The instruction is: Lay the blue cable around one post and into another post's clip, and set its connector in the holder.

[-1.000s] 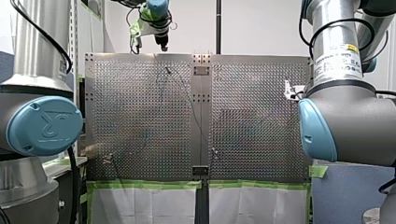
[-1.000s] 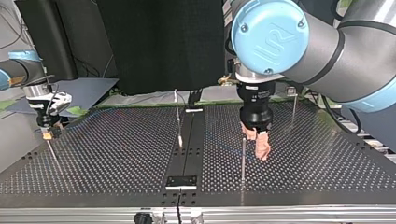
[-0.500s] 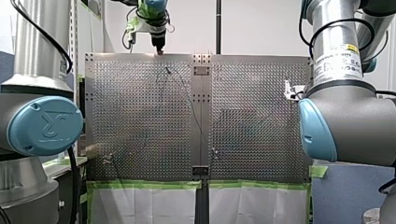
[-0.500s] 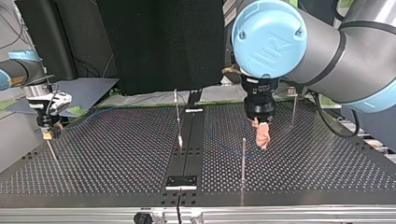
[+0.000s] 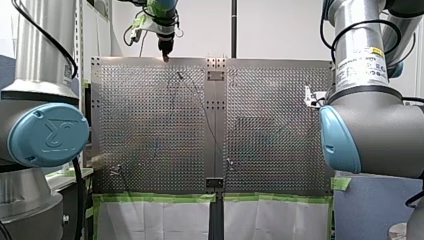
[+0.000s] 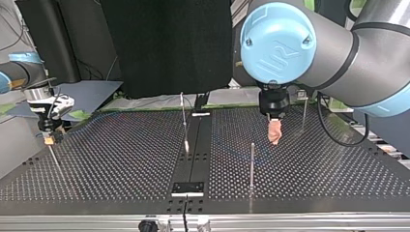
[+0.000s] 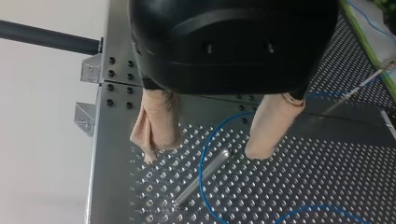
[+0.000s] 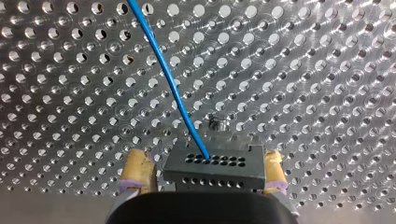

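Blue cable — across post, ahead of left gripper.

Two arms: my left arm, my right arm
Two tools: left tool, right tool; two fingers each, four total
One blue cable
One connector
Four thin posts on one tabletop, top view: near post, centre post, far post, post under right tool
One black centre strip down tabletop

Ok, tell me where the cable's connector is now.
In the right wrist view the connector sits between the fingers of my right gripper, above the perforated table, the blue cable leaving it, at the top view's left edge.
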You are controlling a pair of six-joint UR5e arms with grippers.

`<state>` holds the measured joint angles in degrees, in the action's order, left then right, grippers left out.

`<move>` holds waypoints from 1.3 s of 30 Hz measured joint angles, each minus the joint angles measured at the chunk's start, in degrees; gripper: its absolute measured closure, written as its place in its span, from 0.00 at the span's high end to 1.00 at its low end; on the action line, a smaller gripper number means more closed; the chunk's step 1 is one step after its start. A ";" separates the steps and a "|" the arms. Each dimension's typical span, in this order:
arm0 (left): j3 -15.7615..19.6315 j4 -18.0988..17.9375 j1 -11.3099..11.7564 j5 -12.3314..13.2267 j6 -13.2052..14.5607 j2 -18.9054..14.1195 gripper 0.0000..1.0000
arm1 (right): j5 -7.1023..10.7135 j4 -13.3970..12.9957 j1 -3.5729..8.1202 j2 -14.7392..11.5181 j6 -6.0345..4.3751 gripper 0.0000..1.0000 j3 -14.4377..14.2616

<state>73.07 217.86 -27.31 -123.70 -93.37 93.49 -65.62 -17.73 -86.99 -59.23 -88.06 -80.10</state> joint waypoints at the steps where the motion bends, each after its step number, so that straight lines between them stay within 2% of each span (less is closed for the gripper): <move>1: -0.01 0.05 0.01 -0.14 0.61 0.00 1.00 | 0.00 0.00 0.00 0.00 0.00 1.00 0.00; 28: 0.02 0.12 0.04 -0.35 14.18 -0.03 1.00 | 0.00 0.00 0.00 0.00 0.00 1.00 0.01; 39: 0.00 0.12 0.04 -0.36 15.34 -0.03 1.00 | 0.00 0.00 0.00 0.00 0.00 1.00 0.00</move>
<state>73.07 217.98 -27.27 -124.06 -78.04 93.45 -65.62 -17.74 -87.00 -59.23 -88.05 -80.09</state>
